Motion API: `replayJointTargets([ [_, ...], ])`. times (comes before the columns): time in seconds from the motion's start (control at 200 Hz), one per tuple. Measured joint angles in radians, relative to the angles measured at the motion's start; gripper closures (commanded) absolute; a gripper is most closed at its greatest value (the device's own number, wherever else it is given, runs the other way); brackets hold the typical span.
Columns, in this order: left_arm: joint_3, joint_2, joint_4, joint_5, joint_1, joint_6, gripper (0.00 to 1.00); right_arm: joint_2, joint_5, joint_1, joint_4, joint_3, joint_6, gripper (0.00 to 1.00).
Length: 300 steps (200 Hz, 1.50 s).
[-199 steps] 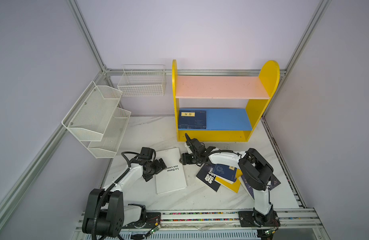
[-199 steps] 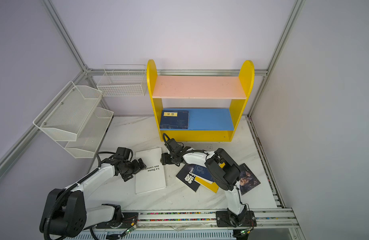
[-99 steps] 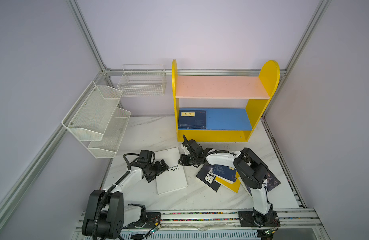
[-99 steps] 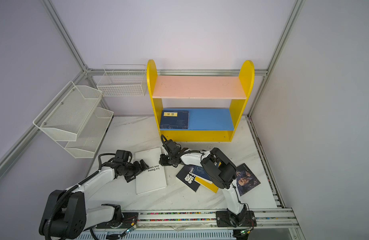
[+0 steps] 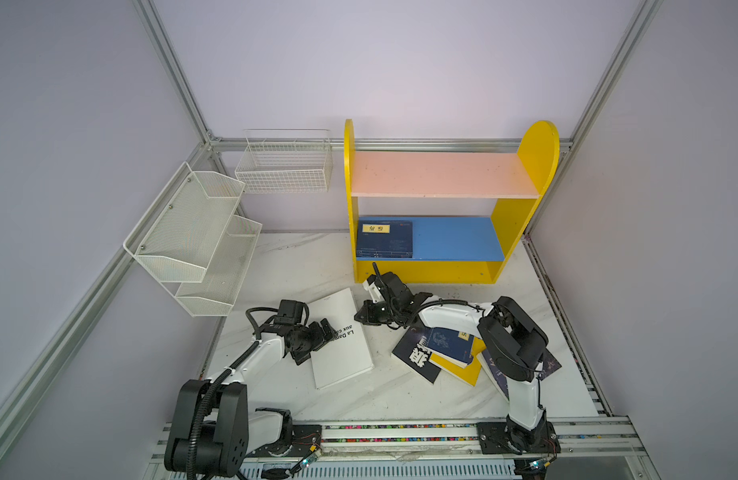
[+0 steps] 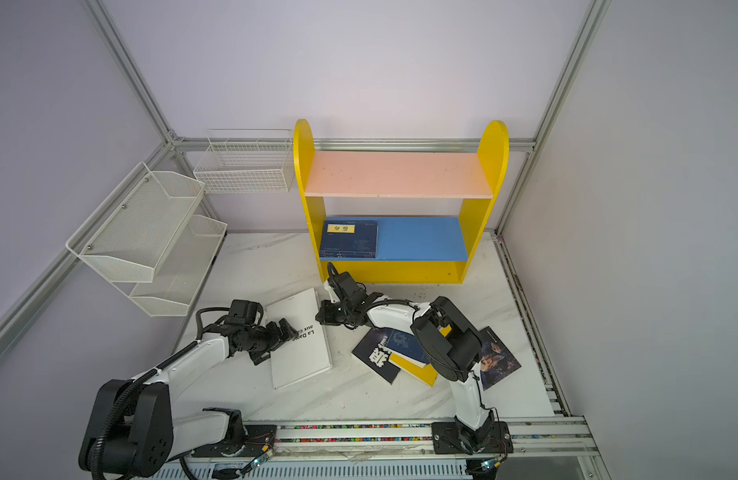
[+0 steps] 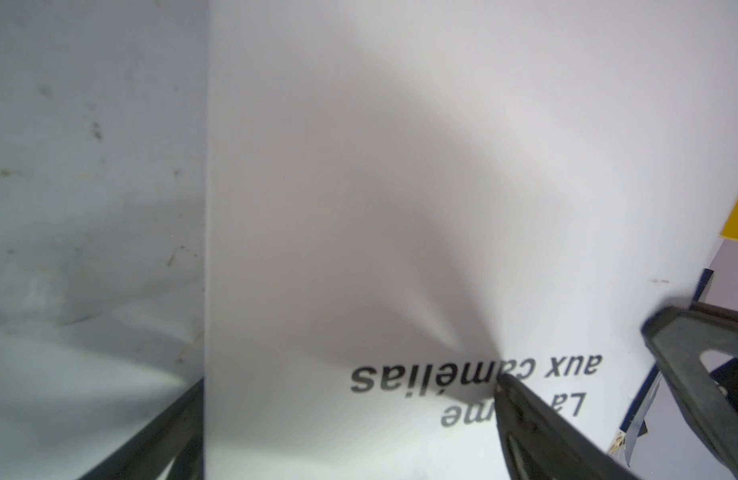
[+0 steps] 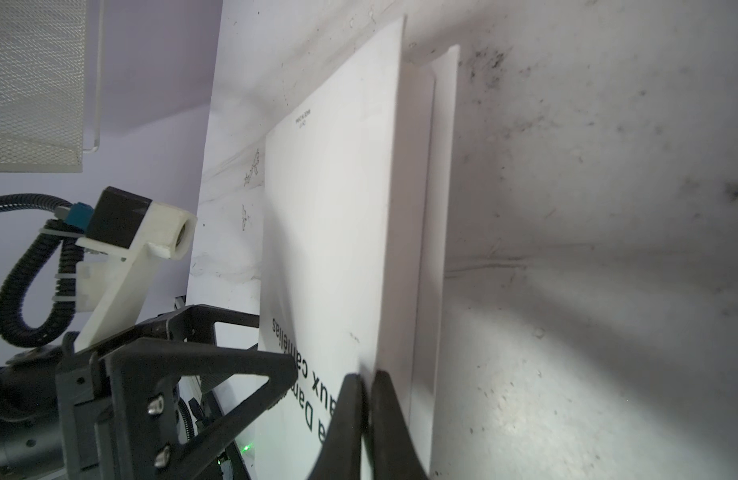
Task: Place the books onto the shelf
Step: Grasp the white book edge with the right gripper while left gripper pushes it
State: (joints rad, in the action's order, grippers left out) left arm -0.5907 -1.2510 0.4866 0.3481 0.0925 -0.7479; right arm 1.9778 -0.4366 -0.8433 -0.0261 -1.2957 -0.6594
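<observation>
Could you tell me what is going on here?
Two arms are working on the large white paperback book on the marble table. The right gripper has its jaws shut on the edge of the front cover, which stands off the pages. The left gripper is open over the cover near the title. One navy book with a yellow label lies on the blue lower board of the yellow-sided wooden shelf; a pile of other books lies on the table.
</observation>
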Motion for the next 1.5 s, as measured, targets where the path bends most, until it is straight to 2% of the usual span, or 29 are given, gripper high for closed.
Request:
replayJointTargets([
  [0.29,0.000,0.033,-0.074,0.107,-0.016,-0.064,0.00,-0.117,0.008,0.019,0.040,0.017,-0.037,1.00],
  [0.5,0.004,0.038,-0.200,0.199,-0.043,-0.127,0.00,-0.185,-0.060,0.063,0.040,0.022,-0.101,1.00],
  [0.755,0.114,0.055,-0.485,0.335,-0.069,-0.235,0.00,-0.220,-0.170,0.122,0.047,0.022,-0.168,1.00],
  [0.99,0.117,0.118,-0.618,0.371,-0.073,-0.240,0.00,-0.280,-0.284,0.213,0.063,0.024,-0.190,1.00],
  [1.355,0.117,0.014,-0.784,0.484,-0.073,-0.243,0.00,-0.293,-0.430,0.256,0.069,0.001,-0.201,1.00],
  [1.5,0.117,-0.020,-0.937,0.556,-0.073,-0.314,0.03,-0.293,-0.469,0.283,0.061,-0.010,-0.208,1.00],
])
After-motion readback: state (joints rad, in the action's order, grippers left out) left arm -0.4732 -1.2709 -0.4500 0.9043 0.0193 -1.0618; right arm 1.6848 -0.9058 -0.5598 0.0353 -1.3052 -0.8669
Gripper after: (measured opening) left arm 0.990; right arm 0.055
